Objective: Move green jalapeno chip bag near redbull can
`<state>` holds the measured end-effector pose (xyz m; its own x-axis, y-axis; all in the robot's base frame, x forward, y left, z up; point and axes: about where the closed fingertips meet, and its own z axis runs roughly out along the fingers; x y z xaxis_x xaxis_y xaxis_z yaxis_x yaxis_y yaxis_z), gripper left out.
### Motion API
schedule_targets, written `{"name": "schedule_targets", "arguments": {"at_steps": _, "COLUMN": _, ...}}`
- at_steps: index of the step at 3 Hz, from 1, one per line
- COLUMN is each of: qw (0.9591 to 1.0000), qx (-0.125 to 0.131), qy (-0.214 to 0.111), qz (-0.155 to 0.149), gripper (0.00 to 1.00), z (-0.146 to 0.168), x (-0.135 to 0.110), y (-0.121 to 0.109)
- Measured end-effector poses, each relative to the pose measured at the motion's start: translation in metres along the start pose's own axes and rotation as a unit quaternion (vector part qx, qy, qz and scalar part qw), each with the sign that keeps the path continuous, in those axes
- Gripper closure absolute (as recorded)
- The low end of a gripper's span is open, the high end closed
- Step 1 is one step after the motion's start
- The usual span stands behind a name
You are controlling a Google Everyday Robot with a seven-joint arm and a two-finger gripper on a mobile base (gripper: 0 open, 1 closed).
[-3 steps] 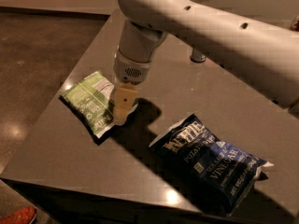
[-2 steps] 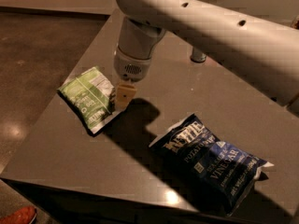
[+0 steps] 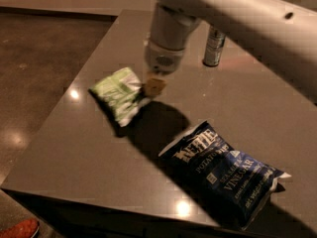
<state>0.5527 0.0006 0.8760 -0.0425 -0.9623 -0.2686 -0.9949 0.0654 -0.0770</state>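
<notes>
The green jalapeno chip bag [image 3: 118, 93] is a small crinkled light-green bag with a white panel. It hangs tilted just above the grey table [image 3: 74, 157], with its shadow under it. My gripper [image 3: 154, 86] is shut on the bag's right edge, and the arm comes down from the upper right. The redbull can [image 3: 214, 45], slim and silver-blue, stands upright at the back of the table. It is apart from the gripper, to its right and farther back.
A large dark-blue Kettle chip bag [image 3: 225, 175] lies flat at the front right of the table. The table's left and front edges drop to a brown floor [image 3: 34, 73]. An orange-red object [image 3: 17, 228] lies on the floor at the bottom left.
The gripper has lifted the green bag off the table and carried it a little right and toward the back. The can is now in fuller view.
</notes>
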Motion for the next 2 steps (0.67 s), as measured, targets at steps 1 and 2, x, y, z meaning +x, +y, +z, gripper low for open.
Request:
{"name": "schedule_targets", "arguments": {"at_steps": 1, "qw": 0.9995, "qx": 0.016, "qy": 0.019, "qz": 0.018, "gripper": 1.0, "z": -0.013, "x": 0.039, "y": -0.015}}
{"name": "schedule_targets", "arguments": {"at_steps": 2, "qw": 0.9986, "qx": 0.024, "qy": 0.033, "qz": 0.035, "gripper": 1.0, "z": -0.017, "x": 0.073, "y": -0.028}}
